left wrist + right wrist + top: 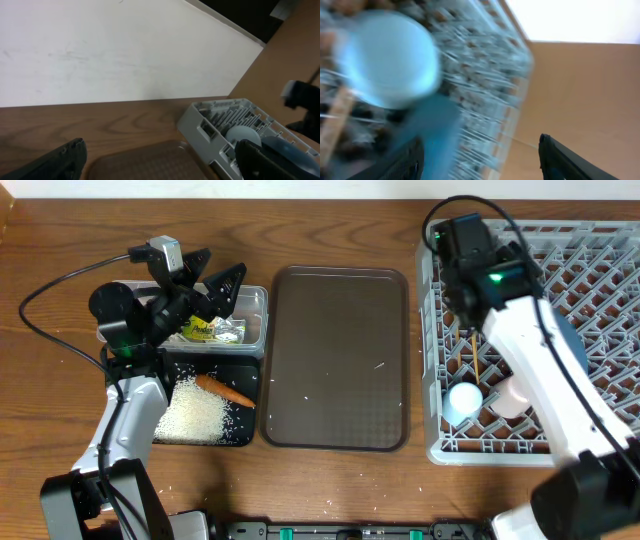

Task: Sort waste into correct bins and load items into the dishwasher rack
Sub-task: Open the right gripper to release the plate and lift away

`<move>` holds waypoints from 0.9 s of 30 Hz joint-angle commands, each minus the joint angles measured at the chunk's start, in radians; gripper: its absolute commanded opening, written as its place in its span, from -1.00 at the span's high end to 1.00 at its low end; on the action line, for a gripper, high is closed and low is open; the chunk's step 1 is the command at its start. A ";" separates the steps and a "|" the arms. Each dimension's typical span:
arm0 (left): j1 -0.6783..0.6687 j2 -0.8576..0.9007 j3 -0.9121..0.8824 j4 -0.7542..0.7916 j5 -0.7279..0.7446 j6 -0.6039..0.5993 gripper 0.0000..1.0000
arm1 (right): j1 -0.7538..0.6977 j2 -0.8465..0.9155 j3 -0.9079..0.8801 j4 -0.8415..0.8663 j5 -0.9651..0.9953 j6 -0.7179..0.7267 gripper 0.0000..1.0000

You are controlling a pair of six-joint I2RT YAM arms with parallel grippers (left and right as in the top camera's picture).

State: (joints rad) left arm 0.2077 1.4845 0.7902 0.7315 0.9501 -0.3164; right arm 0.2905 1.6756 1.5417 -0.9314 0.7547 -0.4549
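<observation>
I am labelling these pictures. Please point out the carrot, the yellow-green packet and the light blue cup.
carrot (224, 391), overhead view, middle of its body.
yellow-green packet (200, 331), overhead view, its yellow face.
light blue cup (463, 402), overhead view, its round top.

The left arm (128, 425) and right arm (540, 365) have white shells, black joints, thin black cables and, seemingly, green lights.

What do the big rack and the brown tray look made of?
The rack looks like moulded grey plastic, matte, given its thin lattice of pegs. The brown tray is probably plastic too: fine textured surface, faint sheen, rounded raised rim.
</observation>
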 commanded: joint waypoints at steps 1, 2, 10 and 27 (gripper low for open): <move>0.001 -0.016 -0.001 0.007 -0.002 0.013 -0.93 | -0.049 -0.066 0.000 -0.007 -0.401 0.188 -0.43; 0.001 -0.016 -0.001 0.007 -0.002 0.013 -0.93 | -0.061 -0.079 0.000 -0.006 -0.493 0.219 -0.47; 0.001 -0.016 -0.001 0.007 -0.002 0.013 -0.93 | -0.122 -0.133 0.000 0.037 -0.916 0.327 -0.98; 0.001 -0.016 -0.001 0.007 -0.002 0.013 -0.93 | -0.120 -0.133 0.000 0.037 -0.916 0.327 -0.98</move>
State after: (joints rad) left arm 0.2077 1.4845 0.7902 0.7315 0.9501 -0.3164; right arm 0.1787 1.5639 1.5417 -0.8944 -0.1440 -0.1410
